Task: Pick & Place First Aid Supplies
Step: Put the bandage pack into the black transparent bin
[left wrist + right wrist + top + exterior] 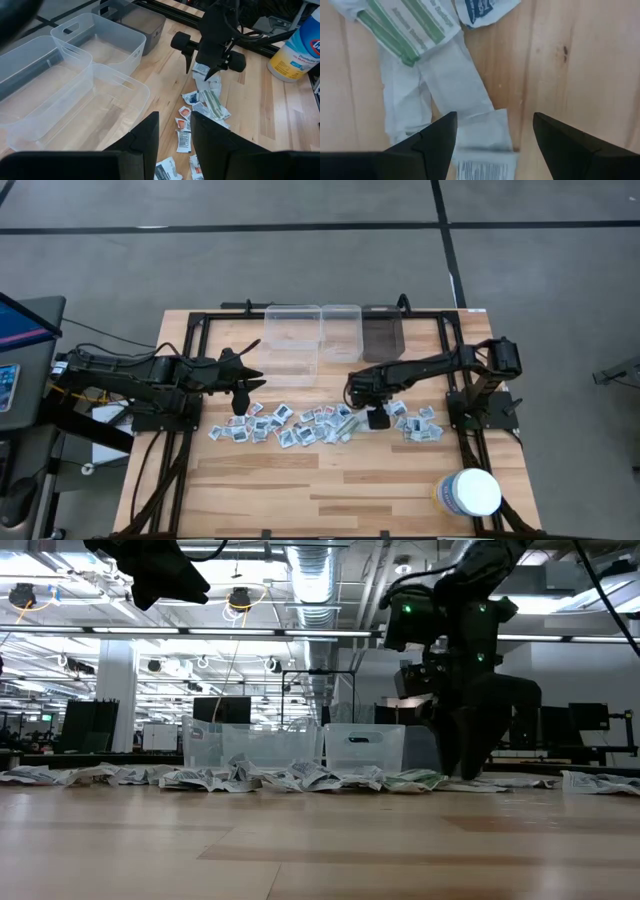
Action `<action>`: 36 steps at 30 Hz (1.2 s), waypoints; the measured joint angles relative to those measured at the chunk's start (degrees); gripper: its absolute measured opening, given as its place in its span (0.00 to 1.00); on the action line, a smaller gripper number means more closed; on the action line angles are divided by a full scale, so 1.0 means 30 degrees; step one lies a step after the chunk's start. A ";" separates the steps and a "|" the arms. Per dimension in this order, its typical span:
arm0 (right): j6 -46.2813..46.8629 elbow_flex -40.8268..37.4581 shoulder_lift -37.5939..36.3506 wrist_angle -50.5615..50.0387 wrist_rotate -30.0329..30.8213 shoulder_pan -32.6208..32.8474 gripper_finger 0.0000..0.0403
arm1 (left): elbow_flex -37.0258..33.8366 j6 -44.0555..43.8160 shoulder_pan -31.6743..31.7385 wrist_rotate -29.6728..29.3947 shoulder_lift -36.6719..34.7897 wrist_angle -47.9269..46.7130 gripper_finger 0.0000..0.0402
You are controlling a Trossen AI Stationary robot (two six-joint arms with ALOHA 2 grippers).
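Pale wrapper (452,85) right under the lens, right gripper (492,132) spread astride it, perhaps touching; left gripper (175,135) parted, aloft.

no word reads in full. the long wrapper (402,27) carries green-striped lettering too blurred to make out, a packet (485,10) beside it has a dark blue print, and the tub's label (302,47) shows white letters on blue and part of a red logo.

Packets (300,426) crowd mid-table; bare wood in front, bins (292,342) block behind.
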 joint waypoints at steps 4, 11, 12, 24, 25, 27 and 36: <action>0.0387 -0.1023 -0.0117 0.0922 -0.0051 -0.0015 0.63 | 0.0000 0.0000 0.0000 -0.0005 0.0000 0.0007 0.28; 0.1014 -0.1299 -0.0087 0.1243 -0.0055 0.0145 0.63 | 0.0000 0.0000 0.0000 -0.0007 0.0000 0.0028 0.28; 0.1032 -0.1301 -0.0085 0.1253 -0.0059 0.0145 0.63 | 0.0000 0.0000 0.0000 -0.0007 0.0000 0.0036 0.28; 0.0990 -0.0954 -0.1035 0.0416 -0.0044 0.0131 0.63 | 0.0000 0.0000 0.0001 -0.0007 0.0000 0.0216 0.28; 0.0990 -0.0780 -0.1192 0.0617 -0.0044 0.0131 0.63 | 0.0000 0.0000 0.0000 -0.0007 0.0000 0.0234 0.28; 0.0979 -0.0559 -0.1458 0.0210 0.0011 0.0131 0.63 | 0.0000 0.0000 0.0000 -0.0007 -0.0007 0.0270 0.28; 0.0750 -0.0500 -0.1270 -0.0810 0.0029 0.0145 0.63 | 0.0000 0.0000 0.0003 -0.0011 -0.0005 0.0283 0.28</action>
